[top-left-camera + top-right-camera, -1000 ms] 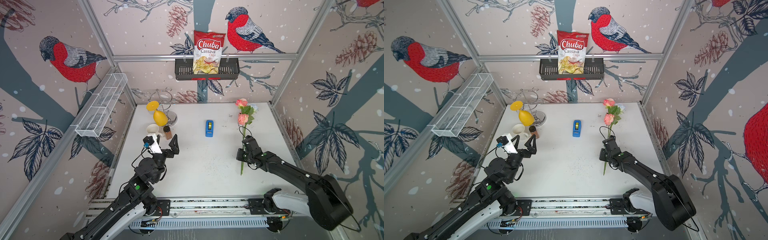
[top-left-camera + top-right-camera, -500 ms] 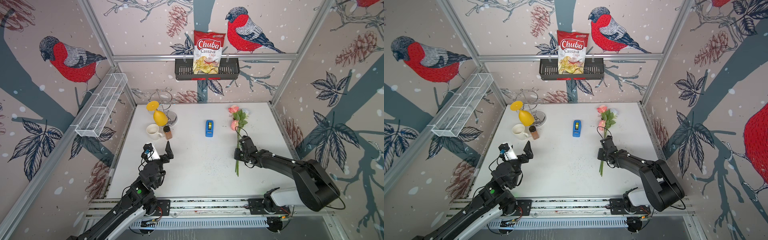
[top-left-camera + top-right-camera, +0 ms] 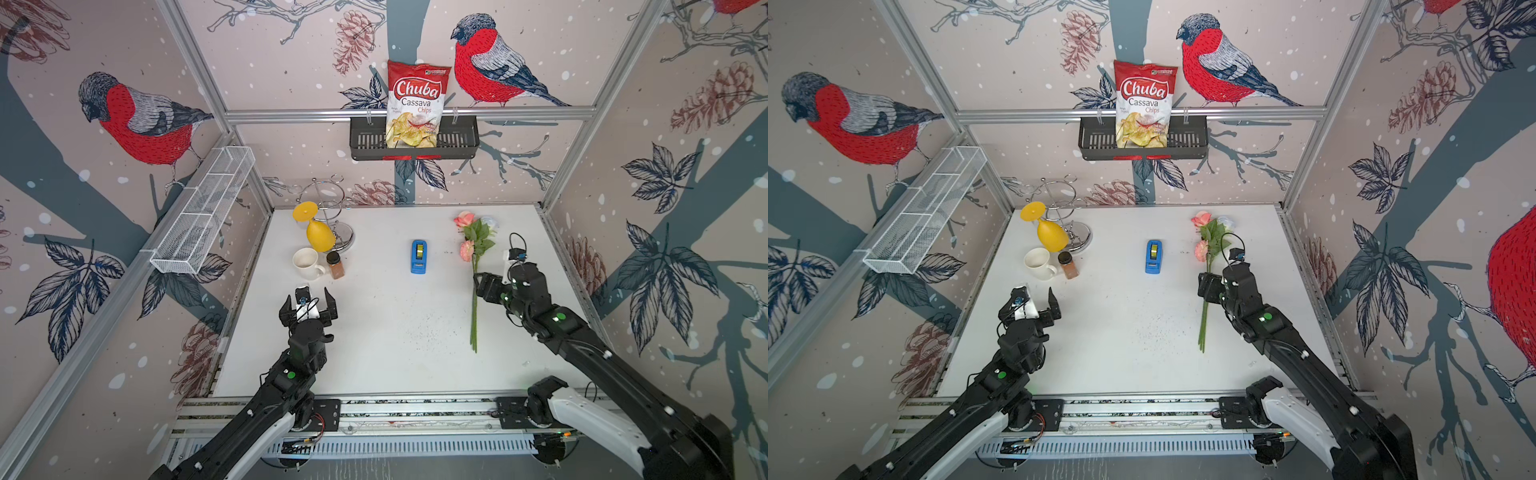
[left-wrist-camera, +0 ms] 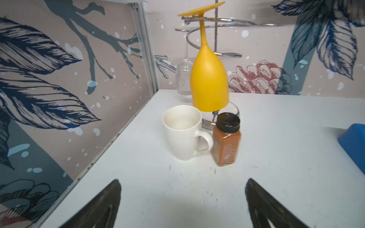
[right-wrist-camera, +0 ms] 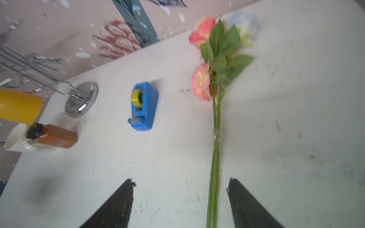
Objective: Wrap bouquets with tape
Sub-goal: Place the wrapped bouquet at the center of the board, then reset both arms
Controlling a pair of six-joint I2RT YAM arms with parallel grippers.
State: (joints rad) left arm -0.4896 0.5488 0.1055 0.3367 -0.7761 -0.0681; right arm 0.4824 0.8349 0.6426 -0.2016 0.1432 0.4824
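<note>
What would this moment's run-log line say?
left pincer: open, empty | right pincer: open, astride stems | bouquet: flat on table | tape dispenser: untouched, mid-table

Bouquet [image 3: 1203, 324] lies flat on bench [image 3: 1121, 365], blooms toward back wall. Right tool [image 3: 1209, 286] sits over its stems. Tape dispenser [image 3: 1153, 257] stands apart, nearer bench centre.

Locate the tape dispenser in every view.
Top view: dispenser mid-table, between jar and bouquet.
Top view: dispenser, same spot.
Left wrist: dispenser, only a blue corner, cut off at the edge.
Right wrist: dispenser whole, between jar and bouquet.
Shared landmark: the jar, in all four.
</note>
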